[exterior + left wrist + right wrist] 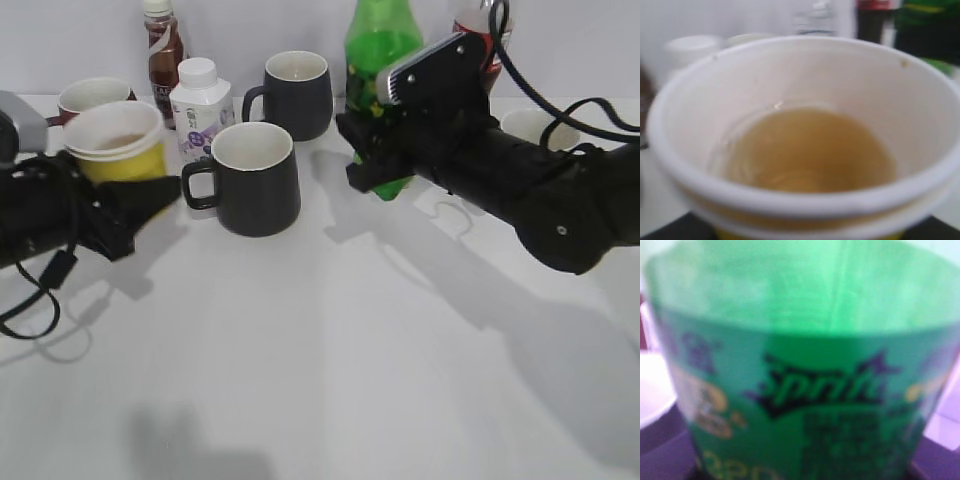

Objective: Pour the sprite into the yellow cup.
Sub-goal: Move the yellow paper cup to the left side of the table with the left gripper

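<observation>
sprite cap cut off; right gripper jaws hidden

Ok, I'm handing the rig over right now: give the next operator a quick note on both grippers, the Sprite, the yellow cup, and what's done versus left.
Left gripper: closed around the yellow cup, at the table's left side by the near dark mug.
Right gripper: around the sprite at label height; the bottle stands upright at the back. A firm grip can't be confirmed.
Cup: the left wrist view shows a tan-looking bottom; too blurry to tell whether it holds liquid.
Done: both items reached, and the pour looks done.
Left: set bottle and cup down, let go. The cap is out of frame, so check it.
</observation>
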You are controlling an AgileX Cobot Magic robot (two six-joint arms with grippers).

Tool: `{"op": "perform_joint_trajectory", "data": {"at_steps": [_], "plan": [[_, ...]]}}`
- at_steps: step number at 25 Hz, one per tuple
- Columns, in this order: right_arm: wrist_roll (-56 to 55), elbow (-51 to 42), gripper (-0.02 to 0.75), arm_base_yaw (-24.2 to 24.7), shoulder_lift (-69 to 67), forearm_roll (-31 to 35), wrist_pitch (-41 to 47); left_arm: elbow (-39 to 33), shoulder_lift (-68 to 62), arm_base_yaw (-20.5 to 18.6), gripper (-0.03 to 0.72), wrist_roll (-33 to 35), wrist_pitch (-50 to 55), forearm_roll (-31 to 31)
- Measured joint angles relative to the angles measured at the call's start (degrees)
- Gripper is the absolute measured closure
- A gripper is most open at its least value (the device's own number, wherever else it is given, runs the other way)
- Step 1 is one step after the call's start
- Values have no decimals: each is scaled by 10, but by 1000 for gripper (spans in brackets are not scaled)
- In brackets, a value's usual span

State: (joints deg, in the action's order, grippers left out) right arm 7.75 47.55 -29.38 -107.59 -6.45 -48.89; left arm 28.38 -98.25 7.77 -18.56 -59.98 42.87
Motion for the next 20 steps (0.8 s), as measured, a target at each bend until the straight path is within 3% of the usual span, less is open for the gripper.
{"op": "perform_joint_trajectory", "data": {"at_steps": [10,20], "plan": [[-22,18,312,0,-8,75,-7,-1,-12,-16,276,87,19,-131],[-24,18,312,0,-9,100,-7,35,-113,-16,278,106,-39,-155]]}}
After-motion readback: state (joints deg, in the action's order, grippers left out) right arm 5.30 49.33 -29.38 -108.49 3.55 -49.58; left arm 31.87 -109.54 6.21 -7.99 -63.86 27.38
